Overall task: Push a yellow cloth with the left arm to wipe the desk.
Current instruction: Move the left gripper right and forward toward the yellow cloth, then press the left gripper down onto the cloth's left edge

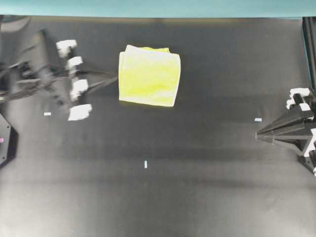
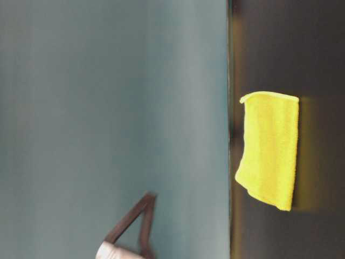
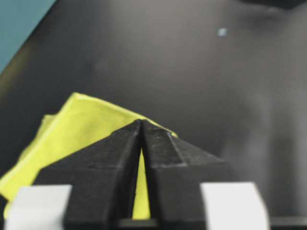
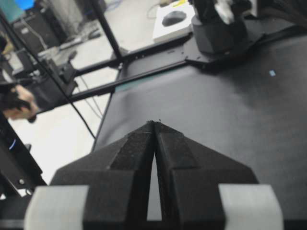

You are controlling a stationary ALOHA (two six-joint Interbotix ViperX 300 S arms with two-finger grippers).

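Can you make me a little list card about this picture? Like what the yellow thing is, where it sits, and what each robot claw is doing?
yellow thing: a folded yellow cloth
where it sits: flat on the black desk, toward the far edge
left claw: shut, tips right at the cloth's left edge, holding nothing
right claw: shut, far off at the right side, apart from the cloth
small marks: a few bits of white tape on the desk

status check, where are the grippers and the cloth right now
Left gripper shut, tip at cloth's left edge. Right gripper shut, parked far right. Cloth flat on desk. Nothing in the way.
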